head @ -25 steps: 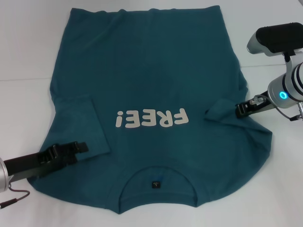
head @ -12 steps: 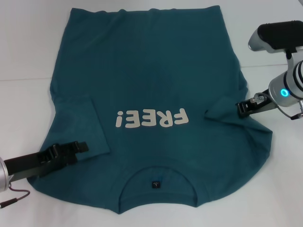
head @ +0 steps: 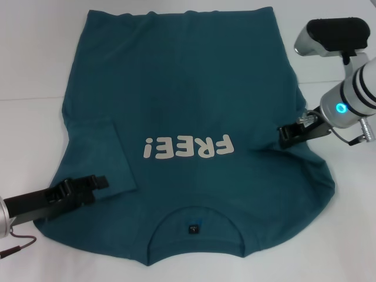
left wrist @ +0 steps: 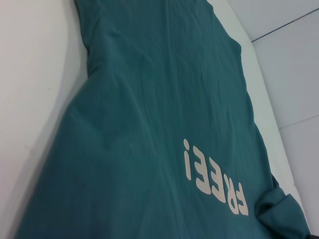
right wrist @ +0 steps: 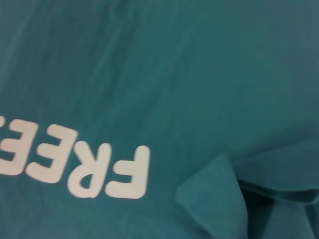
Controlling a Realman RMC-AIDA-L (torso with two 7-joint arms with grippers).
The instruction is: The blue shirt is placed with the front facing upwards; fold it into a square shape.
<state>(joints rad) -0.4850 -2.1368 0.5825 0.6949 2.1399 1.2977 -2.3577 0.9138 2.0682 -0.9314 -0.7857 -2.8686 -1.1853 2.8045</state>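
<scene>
The blue shirt (head: 188, 88) lies spread front up on the white table, its collar (head: 194, 218) and black tag (head: 192, 229) at the near edge. The cream "FREE!" lettering (head: 188, 147) shows on its chest. The shirt's left-side sleeve (head: 97, 153) lies folded in over the body. My right gripper (head: 285, 136) is shut on the right-side sleeve (head: 267, 143) and holds it bunched over the shirt's right part. That sleeve's folded corner shows at the lower right of the right wrist view (right wrist: 214, 194). My left gripper (head: 97, 183) rests low over the near left shoulder.
The white table (head: 29, 70) shows bare at the left and at the right beyond the shirt. A thin red-and-black cable (head: 17, 247) hangs by my left arm at the near left corner.
My right gripper has moved left and inward over the shirt, carrying the sleeve with it. The left arm has not moved.
</scene>
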